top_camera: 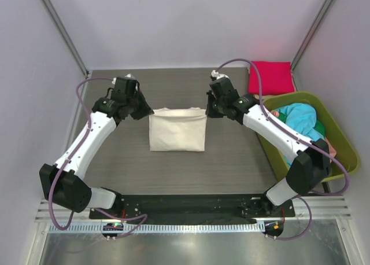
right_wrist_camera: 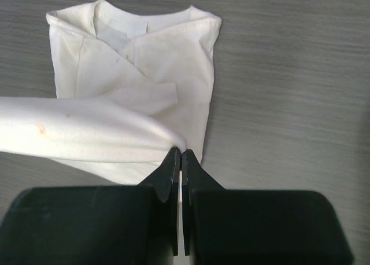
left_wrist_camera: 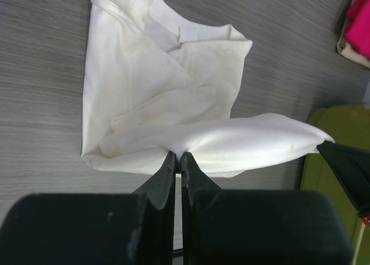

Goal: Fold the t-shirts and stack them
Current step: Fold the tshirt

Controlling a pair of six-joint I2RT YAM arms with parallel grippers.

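Left gripper [top_camera: 145, 111] clamped on one corner of the cream-white soft fabric t-shirt [top_camera: 177, 132], mid-table. Right gripper [top_camera: 209, 110] pinches the opposite corner, and a band of cloth spans raised between them. Half-fold under way, I judge. Next move: lay the held edge flat and square, then let go. Folded magenta-red t-shirt [top_camera: 270, 77] lies far right, beside the olive-green plastic basket [top_camera: 341, 140].

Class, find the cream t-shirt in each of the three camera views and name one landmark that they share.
Top view: cream t-shirt at the table's centre.
Left wrist: the shirt upper left to middle, above the jaws.
Right wrist: the shirt upper left, above the jaws.
Shared landmark: its collar.
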